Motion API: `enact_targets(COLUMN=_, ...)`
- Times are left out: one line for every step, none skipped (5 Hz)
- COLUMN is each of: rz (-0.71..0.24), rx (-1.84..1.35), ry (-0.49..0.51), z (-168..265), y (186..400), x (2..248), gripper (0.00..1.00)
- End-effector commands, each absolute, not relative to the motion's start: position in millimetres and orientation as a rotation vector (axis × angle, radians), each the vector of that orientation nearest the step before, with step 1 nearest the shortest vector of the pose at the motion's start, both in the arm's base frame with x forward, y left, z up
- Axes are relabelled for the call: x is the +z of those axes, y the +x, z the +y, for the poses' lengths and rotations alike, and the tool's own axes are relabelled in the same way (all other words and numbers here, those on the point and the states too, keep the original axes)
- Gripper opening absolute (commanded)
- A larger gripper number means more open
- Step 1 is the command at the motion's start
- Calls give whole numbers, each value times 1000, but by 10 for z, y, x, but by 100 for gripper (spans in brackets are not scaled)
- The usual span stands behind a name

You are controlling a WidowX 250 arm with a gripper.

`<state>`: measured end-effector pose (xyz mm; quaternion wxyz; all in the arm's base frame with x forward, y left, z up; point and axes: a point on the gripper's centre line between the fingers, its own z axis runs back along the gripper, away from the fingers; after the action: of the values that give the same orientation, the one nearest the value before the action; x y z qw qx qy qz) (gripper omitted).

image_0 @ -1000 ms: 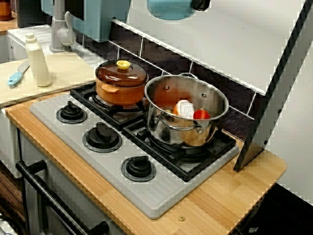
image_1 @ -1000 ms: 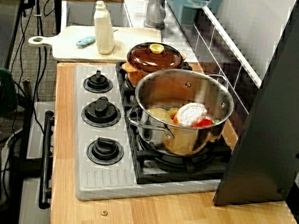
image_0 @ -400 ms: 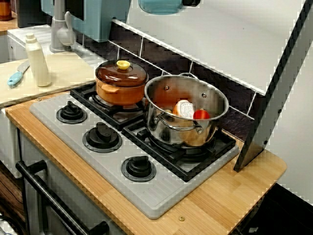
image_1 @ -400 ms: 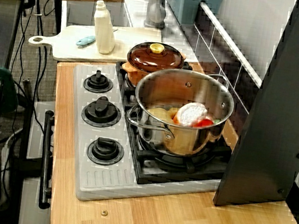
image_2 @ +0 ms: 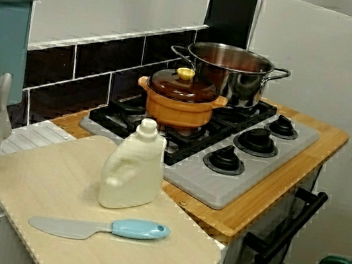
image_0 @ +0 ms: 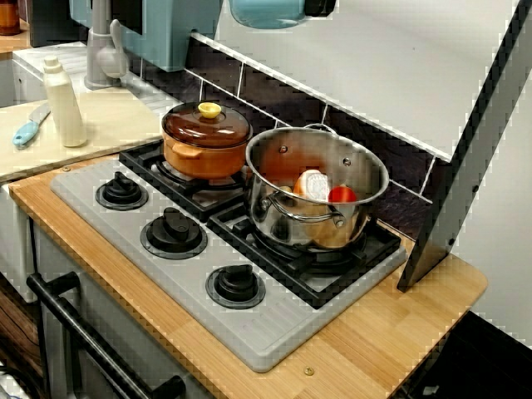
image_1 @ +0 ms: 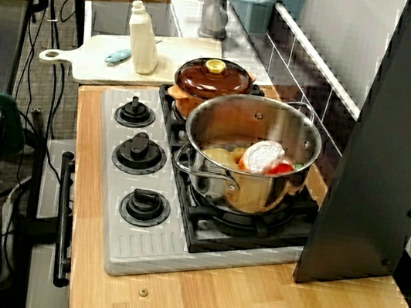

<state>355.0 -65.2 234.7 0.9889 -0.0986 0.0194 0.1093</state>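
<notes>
- Front view of the stove, far left: a cutting board [image_0: 116, 116] carries a blue-handled knife [image_0: 25, 129] lying flat and a cream bottle [image_0: 64, 104] standing upright. Both are well apart from the burners, probably parked away from the cooking area.
- Faucet [image_0: 100, 50]: grey, behind the board.
- Stove [image_0: 274, 332]: a grey top on the wooden desk [image_0: 391, 332], with three black knobs [image_0: 173, 231] in a front row.
- Orange pot [image_0: 205, 145]: sits on the rear-left grate. Its brown lid with a yellow knob is seated square, so the pot rests level and closed.
- Steel pot [image_0: 316, 195]: sits uncovered on the right grate, just beside the orange pot. A white-topped item [image_0: 314, 184] and a red piece [image_0: 342, 195] lie inside, contained by the deep wall.
- Black panel [image_0: 470, 166]: leans at the desk's right end.
- Arm [image_0: 278, 10]: a teal bowl held in the black gripper, cut off by the top edge, hanging high over the back of the stove above both pots and touching nothing else. The fingers are out of frame, so whether they are wide or narrow cannot be told.
</notes>
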Motion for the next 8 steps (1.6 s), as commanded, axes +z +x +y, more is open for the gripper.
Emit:
enact_targets(rz=-155, rx=254, ry=-149, z=-515, y=3406, x=2549, gripper=0)
enact_targets(rz=-198, rx=271, ry=-130, z=-485, y=3373, x=2544, gripper=0)
enact_targets(rz=-207, rx=278, ry=-121, z=-474, y=3349, x=2498, gripper=0)
enact_targets(rz=-163, rx=247, ry=-142, z=-524, y=3302, x=2472, gripper=0)
enact_targets(rz=-124, rx=236, ry=-184, z=-505, y=3274, x=2524, gripper=0)
enact_targets(rz=-108, rx=234, ry=-206, z=-479, y=3291, x=2563, gripper=0)
enact_targets(rz=-92, rx=235, ry=-219, z=-453, y=3320, x=2575, gripper=0)
enact_targets(rz=-116, rx=241, ry=-200, z=-455, y=3294, x=2544, gripper=0)
